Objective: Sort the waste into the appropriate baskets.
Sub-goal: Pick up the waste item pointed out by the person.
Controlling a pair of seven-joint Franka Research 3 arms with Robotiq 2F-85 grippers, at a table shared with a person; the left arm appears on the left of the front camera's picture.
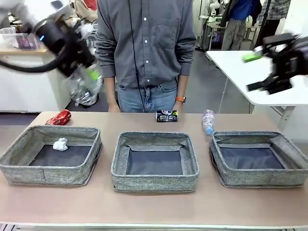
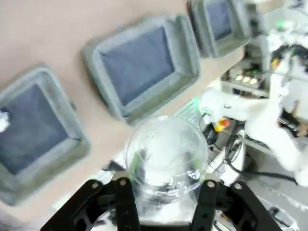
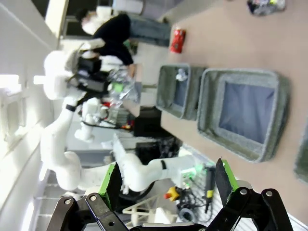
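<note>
Front view: dark printed can (image 1: 167, 115) (lettering illegible) behind middle basket (image 1: 155, 138)

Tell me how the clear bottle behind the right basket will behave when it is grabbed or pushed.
The bottle seems to lie on its side on the table, so a sideways nudge would probably roll it. Its clear, thin-looking plastic would likely dent under a squeeze and may be slippery. Whether it holds water is hard to tell, so its weight is uncertain.

Robotics lab: white robot arm (image 3: 54, 149), spare worktable (image 1: 240, 67).
</note>
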